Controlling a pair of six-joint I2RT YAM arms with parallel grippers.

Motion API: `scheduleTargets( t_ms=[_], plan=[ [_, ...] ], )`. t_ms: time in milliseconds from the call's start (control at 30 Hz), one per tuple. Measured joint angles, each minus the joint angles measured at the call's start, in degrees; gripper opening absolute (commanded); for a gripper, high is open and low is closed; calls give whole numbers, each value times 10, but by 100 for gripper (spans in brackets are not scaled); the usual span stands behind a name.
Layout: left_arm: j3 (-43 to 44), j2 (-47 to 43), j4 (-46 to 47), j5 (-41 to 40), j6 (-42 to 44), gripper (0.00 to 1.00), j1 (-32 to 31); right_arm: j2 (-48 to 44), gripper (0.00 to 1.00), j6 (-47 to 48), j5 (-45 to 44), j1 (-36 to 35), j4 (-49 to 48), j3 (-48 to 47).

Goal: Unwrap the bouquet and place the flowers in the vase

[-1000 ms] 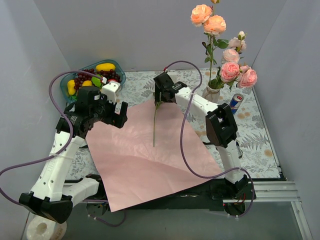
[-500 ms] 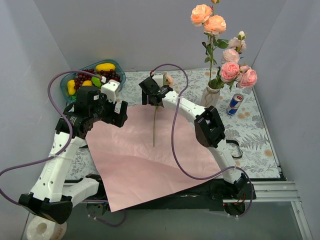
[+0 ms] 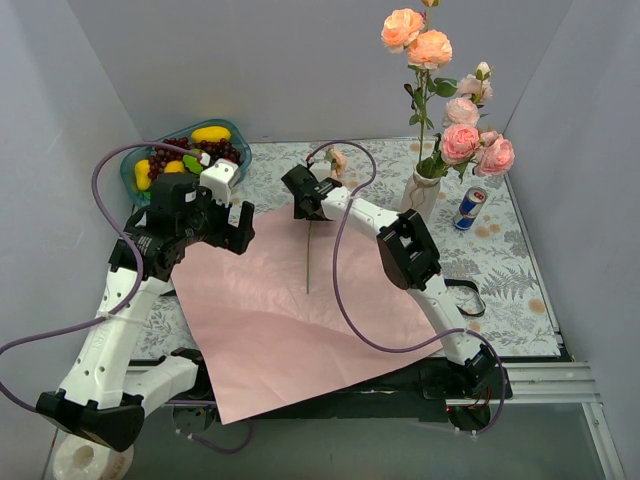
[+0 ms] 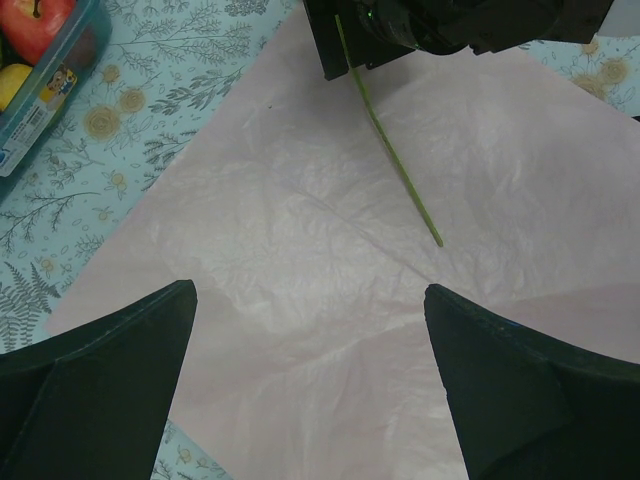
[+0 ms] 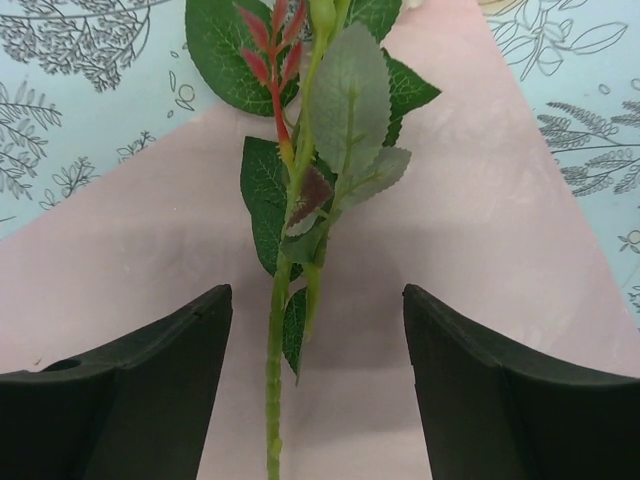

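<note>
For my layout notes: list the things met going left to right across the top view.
Teal plastic fruit tray → lone thin green rose stem → white narrow-necked ceramic vase → red-and-blue drink can

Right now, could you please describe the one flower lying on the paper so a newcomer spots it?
Find the pink paper sheet spread mid-table. On its far part lies one green stem, with the right gripper straddling it. Unlike the roses upright in the white vase, it lies flat.
</note>
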State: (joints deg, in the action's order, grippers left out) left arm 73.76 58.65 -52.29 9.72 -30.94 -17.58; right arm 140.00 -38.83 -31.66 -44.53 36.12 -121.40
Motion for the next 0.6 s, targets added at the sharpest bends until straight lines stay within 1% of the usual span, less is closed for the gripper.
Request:
scheduleTargets(
  t_ms=[67, 167, 200, 267, 300, 367, 467, 500, 567, 600],
  plan=[
    [-2, -3, 0, 0, 0, 98, 0, 8, 68, 0, 2, 0, 1, -1],
    [-2, -5, 1, -1, 0, 98, 0, 17, 58, 0, 3, -1, 2, -17],
    [-2, -6, 0, -1, 0, 98, 0, 20, 53, 0, 3, -1, 2, -23],
    [-3, -8, 0, -1, 0, 98, 0, 24, 49, 0, 3, -1, 1, -27],
    [-5, -10, 1, -1, 0, 98, 0, 26, 45, -1, 3, -1, 1, -27],
    [-10, -15, 2, -2, 1, 98, 0, 28, 42, -3, 3, -1, -3, -27],
    [-12, -18, 0, -3, 2, 98, 0, 28, 28, -3, 3, -2, -5, -27],
    [-12, -18, 1, -3, 3, 98, 0, 28, 18, -2, 3, -2, -5, -27],
    [-13, -19, 1, -3, 4, 98, 0, 28, 2, -1, 4, -2, -7, -26],
    [-13, -20, 1, -4, 4, 98, 0, 28, 1, -2, 4, -2, -7, -25]
  ],
)
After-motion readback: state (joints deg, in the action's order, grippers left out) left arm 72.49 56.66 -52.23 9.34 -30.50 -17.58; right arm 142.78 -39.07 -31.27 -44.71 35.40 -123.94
